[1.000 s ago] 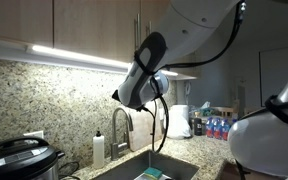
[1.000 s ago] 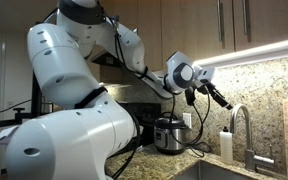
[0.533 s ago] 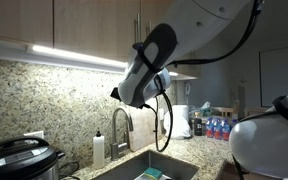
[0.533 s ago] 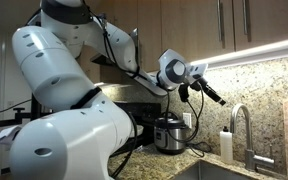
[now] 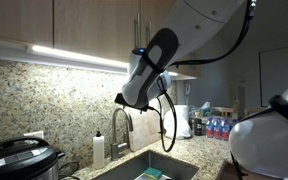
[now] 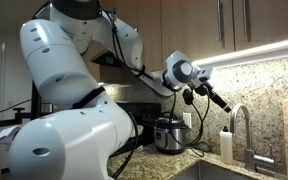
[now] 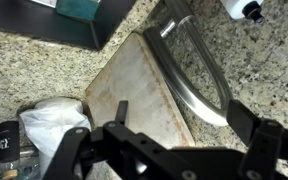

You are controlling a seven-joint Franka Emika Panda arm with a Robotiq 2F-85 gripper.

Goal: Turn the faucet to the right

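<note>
Over the kitchen sink (image 5: pixel 134 165), the white Panda arm (image 6: pixel 74 70) reaches out from the robot's bulky base and holds its wrist high in front of the speckled granite backsplash (image 5: pixel 44 85).

A pale cutting board (image 7: pixel 129 90) fills much of the wrist view, just beside the tap.

The faucet (image 5: pixel 121 125) stands at the back edge of the sink. It is a slim brushed-metal gooseneck whose arch curves down toward the basin, and it shows in both exterior views (image 6: pixel 240 125). In the wrist view it appears from above as a curved metal band (image 7: pixel 196 85).

The gripper (image 6: pixel 224 105) hangs above and slightly to one side of the arch, apart from it. Its two dark fingers are spread wide with nothing between them (image 7: pixel 164 150). In an exterior view its tips (image 5: pixel 120 99) sit above the top of the spout without touching.

A small white soap bottle (image 5: pixel 99 150) stands just beside the faucet's base.

I judge this to be the approach, with the turning itself not begun. The next move calls for lowering the spread fingers until the arch sits between them or against one finger. The wrist should then sweep sideways so the spout swings right. The path should stay clear of the soap bottle, and the push should be level rather than downward.
</note>
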